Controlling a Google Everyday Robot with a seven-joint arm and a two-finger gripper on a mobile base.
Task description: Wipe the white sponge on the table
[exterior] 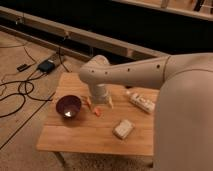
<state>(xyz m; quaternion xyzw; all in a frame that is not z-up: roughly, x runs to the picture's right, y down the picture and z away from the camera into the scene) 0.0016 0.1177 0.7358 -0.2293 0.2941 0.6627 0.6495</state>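
While claw (pixel 99 104) hangs over table (pixel 75 141), spread and empty — white sponge (pixel 123 128) lies apart.

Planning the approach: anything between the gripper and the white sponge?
Nothing visible. The gripper hangs over the middle of the table; the white sponge lies nearer its front right, bare wood between them. A small orange piece lies right by the gripper, off that line; the purple bowl sits on the opposite side.

Light wooden table (pixel 82 136), gripper (pixel 99 103) pointing down over its middle with fingers apart, small orange thing (pixel 97 112) just below it, purple bowl (pixel 68 106) near the left edge, white sponge (pixel 123 128) towards the front edge, whitish oblong (pixel 141 102) near the back right corner
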